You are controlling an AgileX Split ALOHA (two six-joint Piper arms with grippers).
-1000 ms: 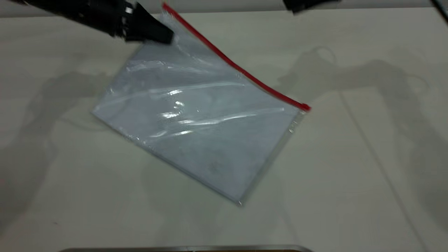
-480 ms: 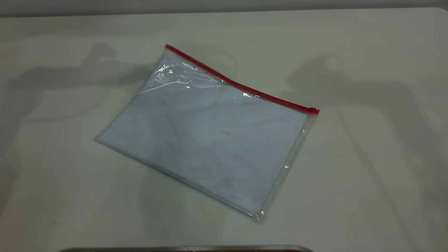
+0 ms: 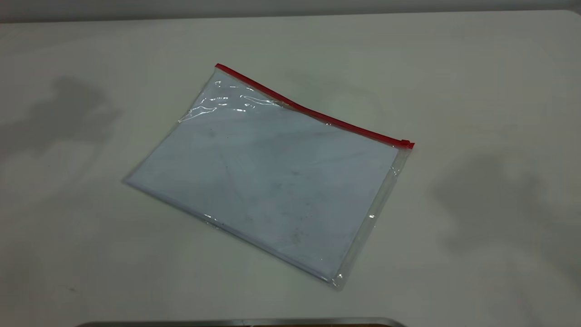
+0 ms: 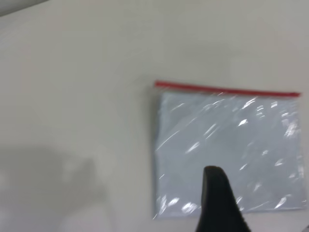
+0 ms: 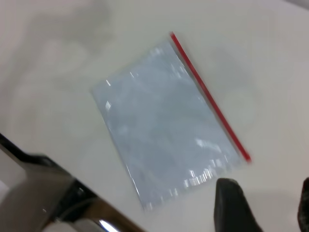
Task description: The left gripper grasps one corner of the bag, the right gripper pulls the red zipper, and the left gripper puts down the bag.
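Observation:
The bag (image 3: 272,177) lies flat on the white table, free of both grippers. The red zipper (image 3: 313,113) runs along its far edge, with the slider tab (image 3: 407,144) at the right end. The corner of the bag (image 3: 219,69) at the strip's left end rests on the table. Neither gripper shows in the exterior view. In the left wrist view the left gripper (image 4: 263,212) hangs open high above the bag (image 4: 227,145). In the right wrist view the right gripper (image 5: 268,205) is open, above bare table beside the bag (image 5: 164,125) and the zipper (image 5: 207,96).
A metal rim (image 3: 240,322) runs along the table's near edge; it also shows in the right wrist view (image 5: 48,198). The white table (image 3: 476,91) surrounds the bag on all sides.
One second ago the left gripper held the bag's far left corner raised. It let go, the bag dropped flat, and both arms left the exterior view.

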